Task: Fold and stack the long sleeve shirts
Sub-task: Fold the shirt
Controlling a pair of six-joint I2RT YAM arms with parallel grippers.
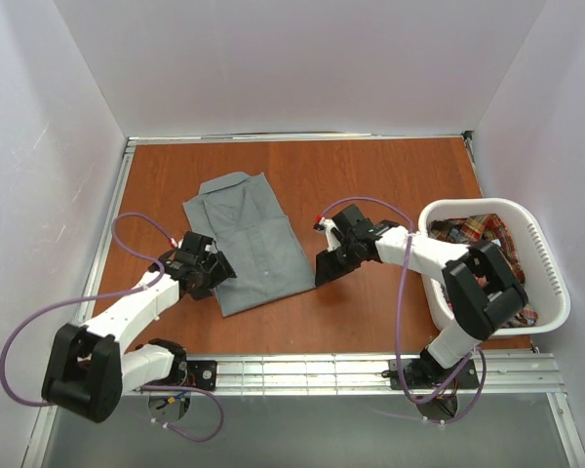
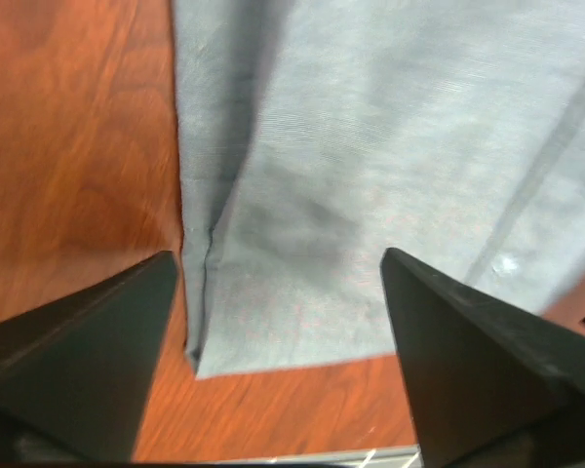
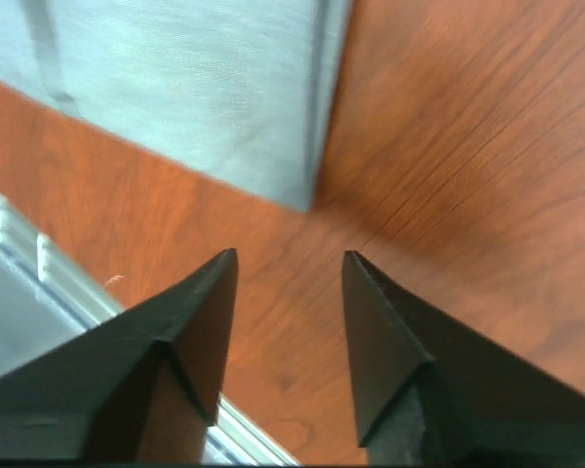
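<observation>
Walls of plain white close in the reddish wooden table on three sides, a slotted metal rail runs along its near edge, and purple cables loop off both arms. Nothing lies between either arm and the cloth. The grey shirt lies flat on the table left of centre, folded into a long panel with its collar at the far end and its button front facing up. The left end effector hangs over the shirt's near left corner with its jaws spread wide and nothing gripped; from the left wrist the folded edge and hem show between the two fingers. The right end effector sits just beside the shirt's near right corner, over bare wood, its jaws apart and gripping nothing. The top view cannot tell whether the left fingers touch the cloth, since the wrist covers that corner. At the right edge of the table stands a white slotted laundry basket holding the plaid shirt, bunched up and partly hidden behind the right arm's elbow and the basket wall.
</observation>
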